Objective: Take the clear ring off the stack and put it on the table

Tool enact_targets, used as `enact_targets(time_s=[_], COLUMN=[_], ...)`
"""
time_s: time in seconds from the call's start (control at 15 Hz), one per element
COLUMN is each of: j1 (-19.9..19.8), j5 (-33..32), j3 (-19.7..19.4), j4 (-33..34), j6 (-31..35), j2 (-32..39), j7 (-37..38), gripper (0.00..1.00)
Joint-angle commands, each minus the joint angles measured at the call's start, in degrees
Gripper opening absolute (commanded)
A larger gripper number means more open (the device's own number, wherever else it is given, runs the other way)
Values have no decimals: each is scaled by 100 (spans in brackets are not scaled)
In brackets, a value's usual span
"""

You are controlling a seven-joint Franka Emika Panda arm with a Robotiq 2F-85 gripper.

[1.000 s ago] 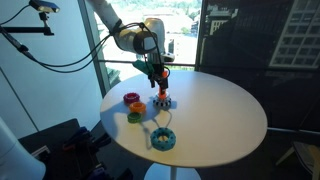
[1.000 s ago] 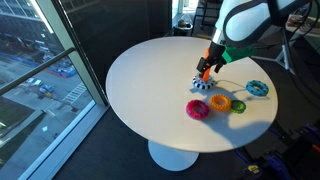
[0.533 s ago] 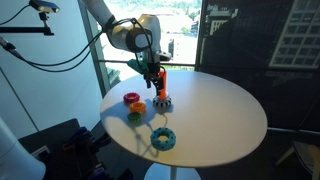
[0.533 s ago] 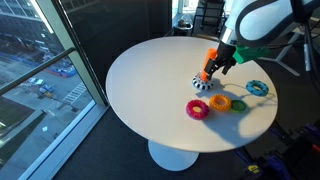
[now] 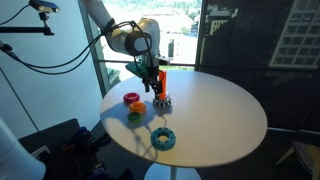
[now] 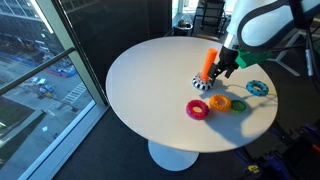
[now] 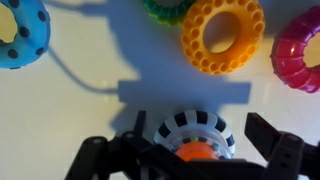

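The stack is a slim orange peg (image 5: 160,84) that stands upright on the white table (image 5: 215,115); it also shows in the other exterior view (image 6: 208,64). A ribbed ring with a pale outline, dark between the ribs, lies round the peg's foot (image 6: 201,85); it looks like the clear ring (image 7: 195,130) on the dark base. My gripper (image 5: 151,74) hangs close beside the peg's upper part (image 6: 227,67). In the wrist view the gripper (image 7: 198,122) is open and empty, with its fingers on either side of the ring and the peg top (image 7: 196,153) between them.
A red ring (image 5: 132,98), an orange ring (image 5: 137,106) and a green ring (image 5: 133,117) lie together on the table near the peg. A blue ring (image 5: 163,139) lies apart, nearer the table's edge. A window wall stands behind the table.
My gripper has moved sideways off the peg's line; the peg now shows in full beside it. The rings have not moved.
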Motion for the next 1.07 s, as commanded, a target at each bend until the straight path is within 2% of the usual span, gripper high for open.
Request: enact_targets(time_s=[0.0, 1.0], j1=[10, 61], j5=[-149, -79], j3=[-16, -14], j4=[133, 772], j6=[-99, -35], j2=[145, 790], j7=[58, 74], gripper=[100, 100])
